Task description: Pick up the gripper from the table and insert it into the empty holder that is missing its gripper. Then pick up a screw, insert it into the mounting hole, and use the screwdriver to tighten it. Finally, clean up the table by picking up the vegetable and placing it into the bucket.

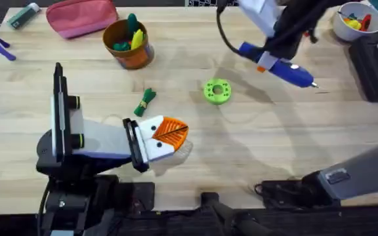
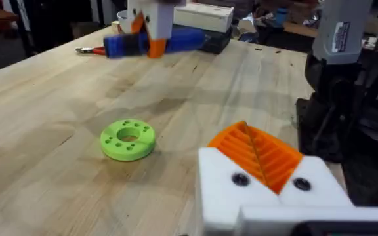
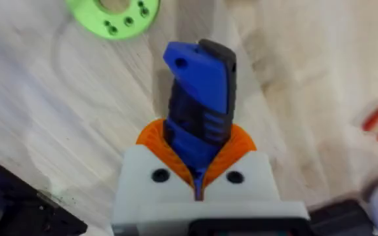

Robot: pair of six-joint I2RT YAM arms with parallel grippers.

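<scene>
- The right gripper (image 3: 199,174) holds the screwdriver (image 1: 277,65) firmly between its orange ribbed pads (image 3: 156,141), above the table (image 1: 254,137) on the far right side; the thin metal tip (image 1: 314,84) points to the right, away from the left arm.
- The left gripper (image 1: 169,134) hovers near the middle of the table. Its white finger blocks sit together with the orange wedges touching, and I see nothing between them, so I judge it closed and empty.
- The vegetable (image 1: 146,101) lies on the wood just beyond the left gripper, between it and the bucket (image 1: 128,44), which already contains green and yellow toy pieces.
- The lime-green disc (image 1: 216,91) lies near the centre, apart from both grippers.
- Risk: the screwdriver body is smooth, round plastic, so it may rotate or slide in the pads if the tip presses at an angle.
- Risk: the tip faces away from the work, so the arm must turn a lot; the black cable (image 1: 225,33) could be pulled.
- Risk: the vegetable is small, soft-looking and has a thin stem; a closing gripper could push it aside on the smooth wooden boards.
- I cannot see a screw or a mounting hole clearly.
</scene>
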